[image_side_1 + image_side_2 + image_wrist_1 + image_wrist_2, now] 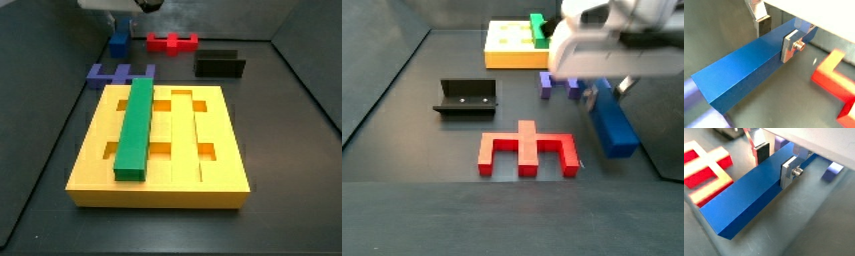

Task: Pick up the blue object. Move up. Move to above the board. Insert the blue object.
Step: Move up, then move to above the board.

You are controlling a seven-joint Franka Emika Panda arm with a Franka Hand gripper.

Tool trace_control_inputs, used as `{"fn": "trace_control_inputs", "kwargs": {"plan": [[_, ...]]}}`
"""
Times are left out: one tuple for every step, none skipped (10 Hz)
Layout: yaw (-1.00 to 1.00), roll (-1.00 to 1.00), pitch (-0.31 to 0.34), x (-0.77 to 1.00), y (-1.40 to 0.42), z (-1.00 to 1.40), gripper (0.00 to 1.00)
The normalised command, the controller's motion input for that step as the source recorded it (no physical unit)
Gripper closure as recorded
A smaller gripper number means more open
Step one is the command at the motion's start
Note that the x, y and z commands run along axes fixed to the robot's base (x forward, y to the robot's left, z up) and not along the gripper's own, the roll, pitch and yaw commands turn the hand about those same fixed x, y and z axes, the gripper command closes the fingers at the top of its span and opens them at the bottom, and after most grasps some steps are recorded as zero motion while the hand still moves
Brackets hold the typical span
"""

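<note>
The end effector point(776, 162) straddles the blue bar point(747, 198), one silver finger point(791, 172) flat against each long side, gripping it near its middle. The bar is held above the floor at the yellow board's point(221, 150) 12 o'clock (a side view), beside the red block point(528, 149).
</note>
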Motion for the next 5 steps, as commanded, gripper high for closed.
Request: {"fn": "trace_control_inputs", "kwargs": {"plan": [[-0.02,0.09,0.045,-0.05,0.01,0.27,1.0],[0.0,0.0,0.0,0.0,0.0,1.4,1.0],[0.0,-0.02,0.037,-0.02,0.0,1.4,1.0],[0.0,0.0,0.045,-0.04,0.0,1.4,1.0],[0.01,0.06,0.017,-0.02,0.0,1.4,1.0]]}}
